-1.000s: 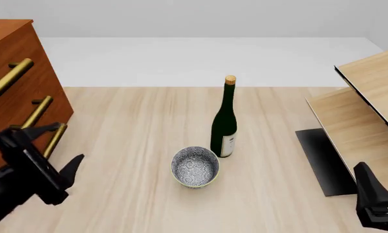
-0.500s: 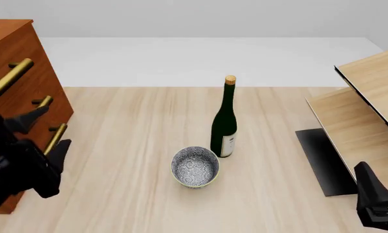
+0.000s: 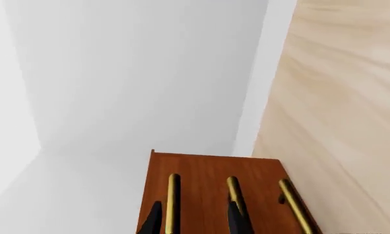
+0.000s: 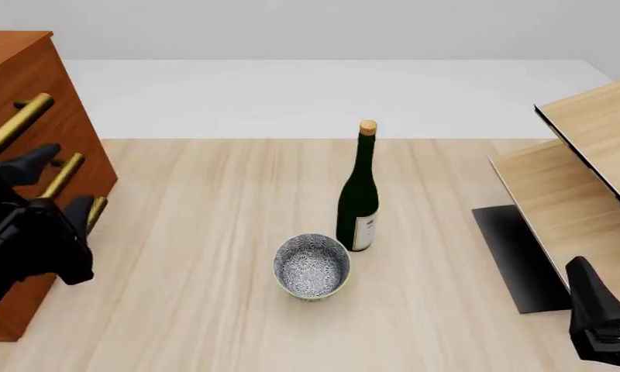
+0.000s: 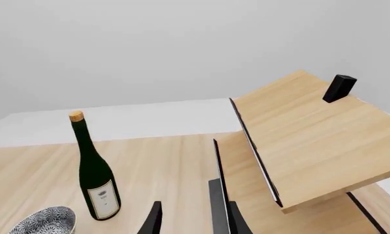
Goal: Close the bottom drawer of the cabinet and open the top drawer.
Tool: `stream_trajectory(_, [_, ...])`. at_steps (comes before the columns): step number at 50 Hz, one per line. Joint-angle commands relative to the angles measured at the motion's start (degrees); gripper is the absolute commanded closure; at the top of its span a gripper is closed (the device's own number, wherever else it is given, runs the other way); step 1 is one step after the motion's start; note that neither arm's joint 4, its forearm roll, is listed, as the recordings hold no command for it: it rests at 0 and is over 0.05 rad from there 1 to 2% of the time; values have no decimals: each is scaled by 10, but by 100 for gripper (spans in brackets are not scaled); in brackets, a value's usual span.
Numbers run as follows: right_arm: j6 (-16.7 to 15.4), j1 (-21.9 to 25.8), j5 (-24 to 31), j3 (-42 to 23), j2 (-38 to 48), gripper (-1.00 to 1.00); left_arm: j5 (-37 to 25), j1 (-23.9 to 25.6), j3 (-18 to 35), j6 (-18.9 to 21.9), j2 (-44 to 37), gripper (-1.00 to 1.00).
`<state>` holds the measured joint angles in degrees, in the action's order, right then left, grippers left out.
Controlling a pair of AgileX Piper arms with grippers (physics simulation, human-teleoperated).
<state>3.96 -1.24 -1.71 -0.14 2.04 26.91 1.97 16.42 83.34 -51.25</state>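
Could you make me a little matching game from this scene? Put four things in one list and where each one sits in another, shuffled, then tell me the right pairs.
Things:
1. wine bottle
2. patterned bowl
3. cabinet
4. light-wood shelf unit

Places, as the front view shows them:
A. at the table's left edge, with brass bar handles
B. at the table's right edge
C. upright near the table's middle, cork on top
D. just in front of the bottle, a little to its left

Pairs: 1-C, 2-D, 3-A, 4-B
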Motion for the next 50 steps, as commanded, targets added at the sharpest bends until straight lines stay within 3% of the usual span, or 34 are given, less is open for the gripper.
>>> stream_trajectory(1, [0, -1, -1, 0, 1, -100, 21, -33, 8, 20, -16, -100])
stream_trajectory(30, [-8, 0, -4, 0, 3, -100, 19, -117, -3, 51, 10, -100])
stream_trajectory(50, [-12, -1, 5, -1, -6, -100, 32, -150, 52, 36, -61, -100])
